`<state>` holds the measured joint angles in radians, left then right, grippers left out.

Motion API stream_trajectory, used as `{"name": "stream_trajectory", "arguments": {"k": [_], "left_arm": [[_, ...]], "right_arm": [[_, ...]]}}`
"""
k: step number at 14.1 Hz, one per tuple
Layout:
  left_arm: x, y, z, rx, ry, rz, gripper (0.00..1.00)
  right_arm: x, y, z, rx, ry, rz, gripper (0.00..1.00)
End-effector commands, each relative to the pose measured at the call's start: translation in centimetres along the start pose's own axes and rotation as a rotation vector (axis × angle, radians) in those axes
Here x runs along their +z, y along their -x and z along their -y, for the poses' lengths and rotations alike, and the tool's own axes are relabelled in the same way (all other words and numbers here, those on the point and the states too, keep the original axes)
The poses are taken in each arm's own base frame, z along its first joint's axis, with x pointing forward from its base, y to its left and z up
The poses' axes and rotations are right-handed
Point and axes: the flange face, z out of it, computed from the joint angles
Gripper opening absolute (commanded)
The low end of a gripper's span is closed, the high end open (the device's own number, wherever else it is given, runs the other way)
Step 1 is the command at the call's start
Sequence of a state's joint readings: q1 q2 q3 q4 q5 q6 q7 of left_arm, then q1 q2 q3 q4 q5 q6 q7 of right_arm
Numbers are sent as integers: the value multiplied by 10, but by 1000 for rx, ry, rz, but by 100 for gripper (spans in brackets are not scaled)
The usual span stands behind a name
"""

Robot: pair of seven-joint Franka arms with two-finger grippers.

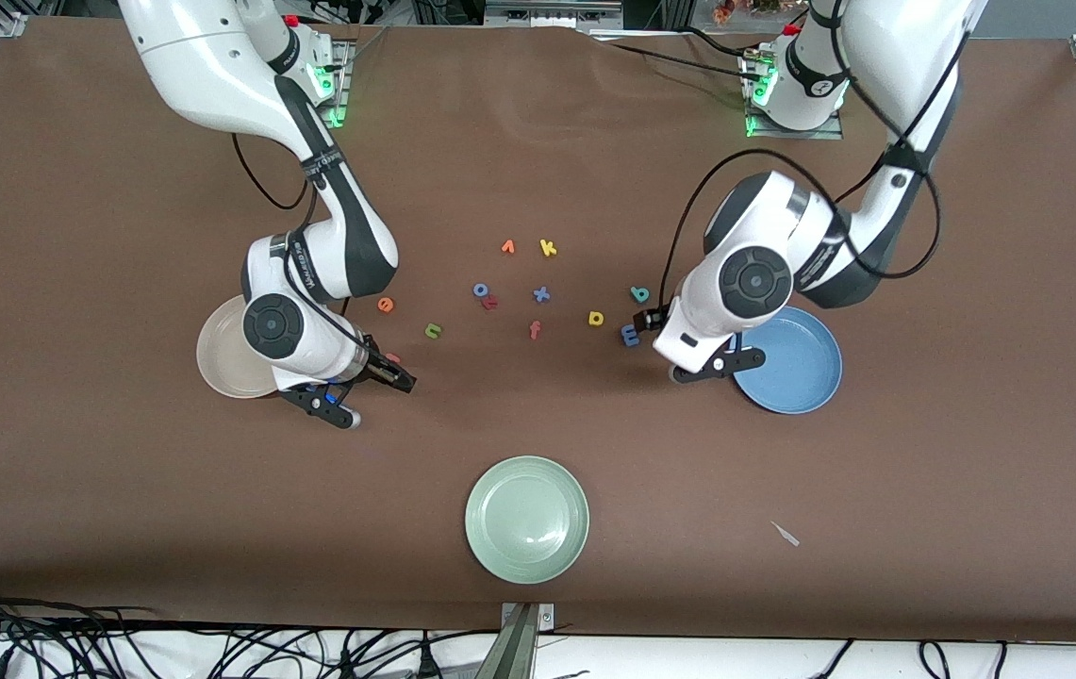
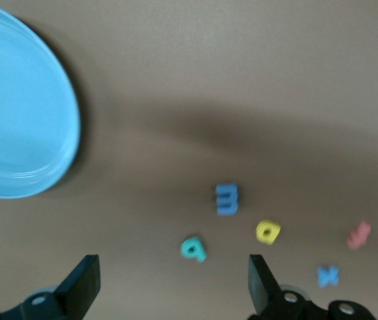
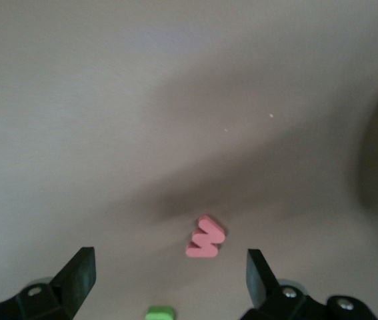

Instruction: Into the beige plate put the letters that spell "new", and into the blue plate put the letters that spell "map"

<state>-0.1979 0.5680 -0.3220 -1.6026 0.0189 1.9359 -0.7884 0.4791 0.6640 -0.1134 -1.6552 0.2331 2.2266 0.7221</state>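
My right gripper (image 1: 372,396) hangs open low over the table beside the beige plate (image 1: 217,363). In its wrist view the salmon "w" (image 3: 205,238) lies on the cloth just ahead of the open right gripper (image 3: 171,277), with the green "n" (image 3: 160,313) at the frame's edge. The "w" (image 1: 392,357), the "n" (image 1: 433,330) and the orange "e" (image 1: 386,304) lie close by. My left gripper (image 1: 715,368) is open beside the blue plate (image 1: 797,363). Ahead of the left gripper (image 2: 174,287) lie the teal "p" (image 2: 193,249), blue "m" (image 2: 227,199) and yellow "a" (image 2: 267,231).
Other letters are scattered mid-table: a blue "o" (image 1: 480,289), red "r" (image 1: 490,303), blue "x" (image 1: 541,294), salmon "f" (image 1: 535,329), yellow "k" (image 1: 548,248). A pale green plate (image 1: 526,519) sits nearer the front camera. A small white scrap (image 1: 786,534) lies toward the left arm's end.
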Motion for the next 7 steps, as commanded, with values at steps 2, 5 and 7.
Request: {"name": "stream_trajectory", "arguments": {"k": [2, 5, 7], "left_arm": [[59, 6, -24, -8, 17, -61, 92], [91, 12, -34, 46, -23, -107, 88], [105, 12, -34, 37, -14, -95, 87]], "right_arm": [[20, 19, -3, 54, -4, 1, 100], [29, 22, -7, 61, 2, 1, 99], [31, 22, -8, 61, 0, -4, 96]]}}
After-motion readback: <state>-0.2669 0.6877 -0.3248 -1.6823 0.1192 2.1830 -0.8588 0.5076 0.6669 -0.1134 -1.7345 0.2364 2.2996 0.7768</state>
